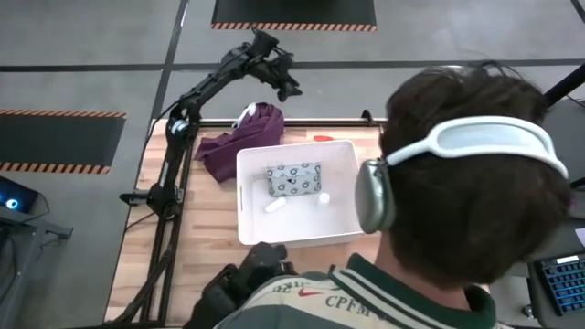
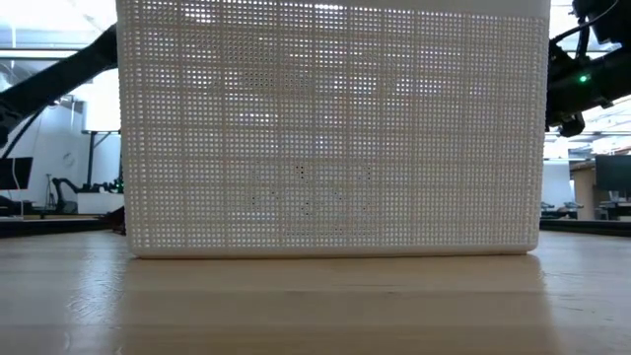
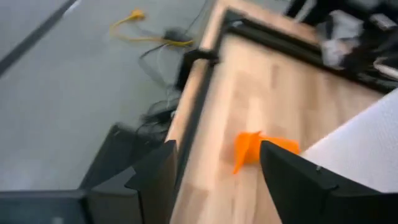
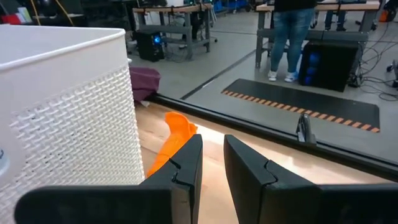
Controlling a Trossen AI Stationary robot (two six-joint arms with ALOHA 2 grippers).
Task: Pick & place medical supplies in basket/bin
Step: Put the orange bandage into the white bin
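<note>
1. High view: the white bin [image 1: 297, 236] sits on the wooden table [image 1: 196, 219] and holds the grey-green packet [image 1: 294, 179], white oblong piece [image 1: 275, 206] and small white bottle [image 1: 324, 197].
2. The orange tube [image 4: 176, 138] lies on the table just beside the bin's far wall.
3. The left gripper [image 3: 214, 177] is raised beyond the purple cloth [image 1: 239, 140], fingers apart, grasping nothing.
4. The right gripper [image 4: 212, 165] is near the tube, fingers slightly parted, empty.
5. A person's head [image 1: 475, 192] hides the right arm.
</note>
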